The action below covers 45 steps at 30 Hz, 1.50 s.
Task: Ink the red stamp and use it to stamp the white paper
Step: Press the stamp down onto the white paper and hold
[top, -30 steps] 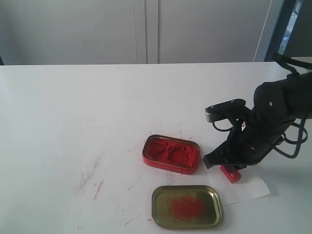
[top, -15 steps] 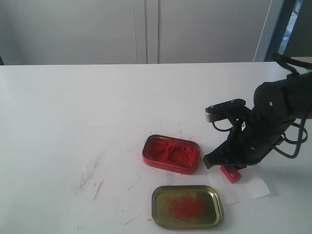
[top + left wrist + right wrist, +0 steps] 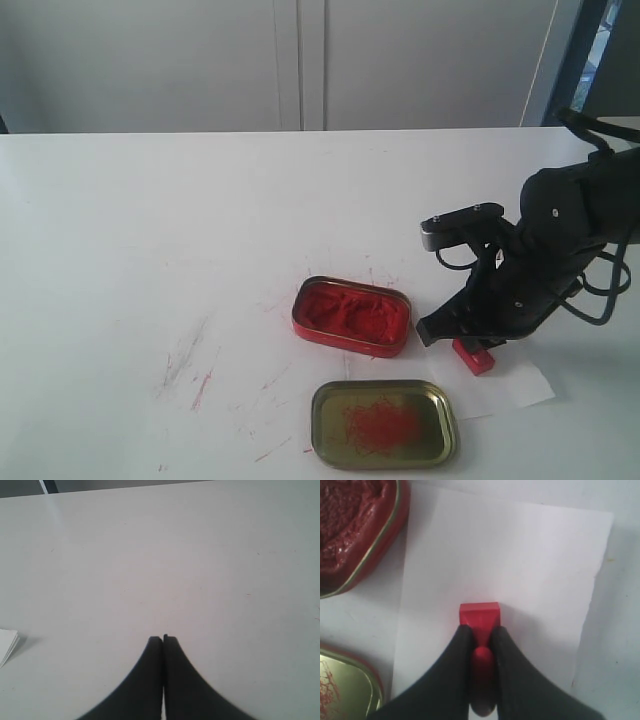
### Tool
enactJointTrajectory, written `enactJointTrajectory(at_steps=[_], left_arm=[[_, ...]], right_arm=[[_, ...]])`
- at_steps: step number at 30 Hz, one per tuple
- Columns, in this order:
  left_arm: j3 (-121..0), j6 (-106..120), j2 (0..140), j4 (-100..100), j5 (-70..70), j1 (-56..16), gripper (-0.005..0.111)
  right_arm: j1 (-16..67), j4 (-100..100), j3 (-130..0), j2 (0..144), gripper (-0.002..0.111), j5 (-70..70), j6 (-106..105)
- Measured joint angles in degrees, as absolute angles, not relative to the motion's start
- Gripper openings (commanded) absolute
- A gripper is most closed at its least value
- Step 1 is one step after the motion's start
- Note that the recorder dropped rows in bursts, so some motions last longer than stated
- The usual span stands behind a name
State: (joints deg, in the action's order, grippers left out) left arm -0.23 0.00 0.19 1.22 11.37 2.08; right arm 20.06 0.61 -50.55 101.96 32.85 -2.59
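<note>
My right gripper (image 3: 481,632) is shut on the knob of the red stamp (image 3: 479,614), whose square base rests on the white paper (image 3: 520,560). From outside, the red stamp (image 3: 474,356) shows just below the right gripper (image 3: 470,335), at the near left part of the white paper (image 3: 520,385). The left gripper (image 3: 163,639) is shut on nothing, over bare white tabletop, and does not appear in the exterior view.
The red tin of ink paste (image 3: 352,316) lies open left of the paper, its edge in the right wrist view too (image 3: 355,535). The gold-olive lid (image 3: 384,423) with red smears sits near the front edge. Red scratches mark the tabletop (image 3: 190,365).
</note>
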Motion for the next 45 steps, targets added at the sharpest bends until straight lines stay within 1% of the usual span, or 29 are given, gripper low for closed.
enactJointTrajectory(at_steps=[17,29,40,45], left_arm=[[-0.2,0.0,0.2,1.2,11.4,2.1,0.000],[-0.2,0.0,0.2,1.2,11.4,2.1,0.000],[-0.2,0.0,0.2,1.2,11.4,2.1,0.000],[-0.2,0.0,0.2,1.2,11.4,2.1,0.000]], right_arm=[[20.1,0.8,-50.7,102.0,0.000,33.0,-11.9],[20.1,0.8,-50.7,101.8,0.000,32.7,-12.2],[20.1,0.8,-49.4,99.1,0.000,30.4,-12.3],[20.1,0.6,-48.5,97.6,0.000,31.5,-12.3]])
